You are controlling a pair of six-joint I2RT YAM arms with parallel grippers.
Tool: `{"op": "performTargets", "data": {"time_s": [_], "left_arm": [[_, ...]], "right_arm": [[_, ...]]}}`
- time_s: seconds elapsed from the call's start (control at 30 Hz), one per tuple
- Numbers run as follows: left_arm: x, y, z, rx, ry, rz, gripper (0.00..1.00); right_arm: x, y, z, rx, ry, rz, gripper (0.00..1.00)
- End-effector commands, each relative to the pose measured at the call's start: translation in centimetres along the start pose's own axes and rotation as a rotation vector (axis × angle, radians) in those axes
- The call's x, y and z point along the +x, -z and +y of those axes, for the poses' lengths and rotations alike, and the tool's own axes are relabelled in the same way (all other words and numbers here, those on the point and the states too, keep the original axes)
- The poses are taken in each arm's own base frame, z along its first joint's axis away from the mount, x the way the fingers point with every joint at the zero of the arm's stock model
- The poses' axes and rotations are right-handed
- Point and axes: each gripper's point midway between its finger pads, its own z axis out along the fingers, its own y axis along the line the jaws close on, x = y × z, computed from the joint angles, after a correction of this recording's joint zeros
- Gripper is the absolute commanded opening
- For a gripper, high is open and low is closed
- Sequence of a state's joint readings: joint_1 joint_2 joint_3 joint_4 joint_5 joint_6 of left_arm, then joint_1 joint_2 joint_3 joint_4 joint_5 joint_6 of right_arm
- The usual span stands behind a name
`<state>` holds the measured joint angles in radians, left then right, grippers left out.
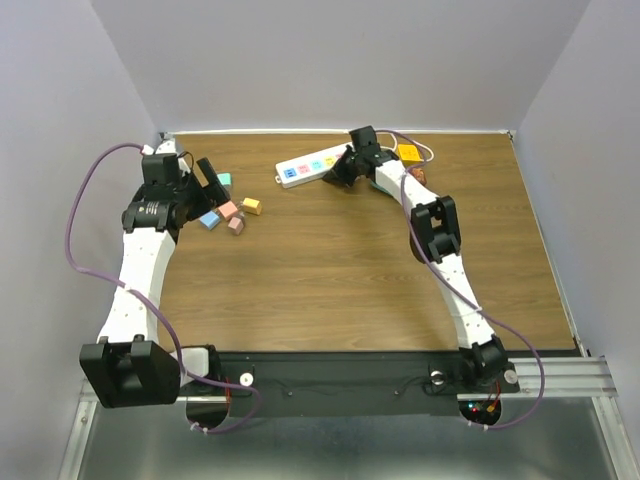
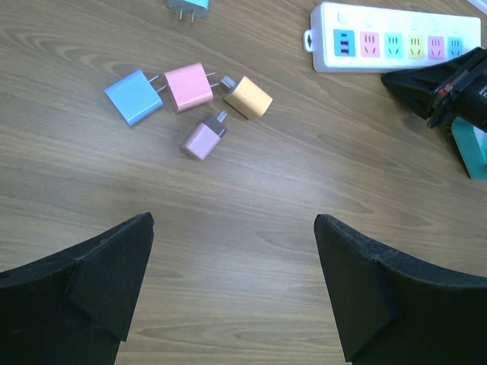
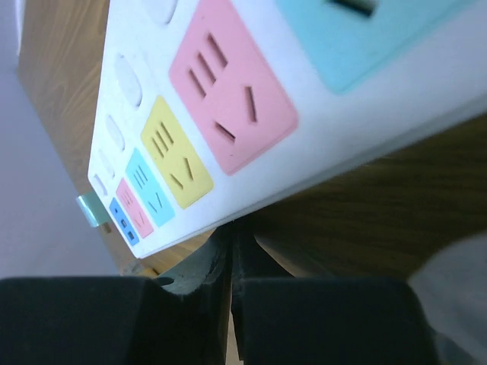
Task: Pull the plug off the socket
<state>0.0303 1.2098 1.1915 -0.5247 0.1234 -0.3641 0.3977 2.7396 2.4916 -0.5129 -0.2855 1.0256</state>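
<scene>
The socket [image 1: 308,167], a long white power strip with pastel outlet faces, lies at the back middle of the table. It also shows in the left wrist view [image 2: 396,46] and fills the top of the right wrist view [image 3: 228,99]. I see no plug in the outlets that show; the strip's right end is hidden behind my right gripper [image 1: 342,170]. The right gripper [image 3: 232,232] is shut with nothing between its fingers, its tips against the strip's near side edge. My left gripper [image 2: 232,228] is open and empty over bare wood, at the far left [image 1: 207,178].
Loose plugs lie near the left gripper: blue [image 2: 134,96], pink [image 2: 189,87], yellow [image 2: 249,97], mauve [image 2: 203,138] and teal [image 2: 189,6]. A teal triangular block [image 2: 473,150] sits by the right gripper. An orange object [image 1: 410,154] lies behind the right arm.
</scene>
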Motion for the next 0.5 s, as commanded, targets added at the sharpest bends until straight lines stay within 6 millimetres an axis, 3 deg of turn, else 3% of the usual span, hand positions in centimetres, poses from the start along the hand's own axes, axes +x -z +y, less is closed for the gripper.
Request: {"op": "performTargets", "data": {"time_s": [0.0, 0.07, 0.2, 0.3, 0.33, 0.47], "left_arm": [[0.5, 1.4, 0.3, -0.001, 0.011, -0.016, 0.99], [0.8, 1.6, 0.5, -0.010, 0.014, -0.012, 0.99], [1.5, 2.0, 0.8, -0.017, 0.026, -0.005, 0.99], [1.8, 2.2, 0.7, -0.001, 0.033, -0.006, 0.99], [2.0, 2.2, 0.4, 0.012, 0.038, -0.001, 0.99], [1.8, 2.4, 0.0, 0.038, 0.042, -0.004, 0.99]], "right_arm": [[1.9, -1.4, 2.3, -0.128, 0.020, 0.060, 0.07], [1.8, -1.7, 2.5, -0.148, 0.019, 0.055, 0.07], [1.5, -1.7, 4.9, -0.282, 0.041, 0.052, 0.17], [0.1, -1.5, 5.9, -0.314, 0.039, 0.008, 0.25], [-0.4, -1.3, 6.3, -0.335, 0.042, -0.008, 0.33], [-1.6, 0.6, 7.6, -0.386, 0.063, -0.005, 0.39]]}}
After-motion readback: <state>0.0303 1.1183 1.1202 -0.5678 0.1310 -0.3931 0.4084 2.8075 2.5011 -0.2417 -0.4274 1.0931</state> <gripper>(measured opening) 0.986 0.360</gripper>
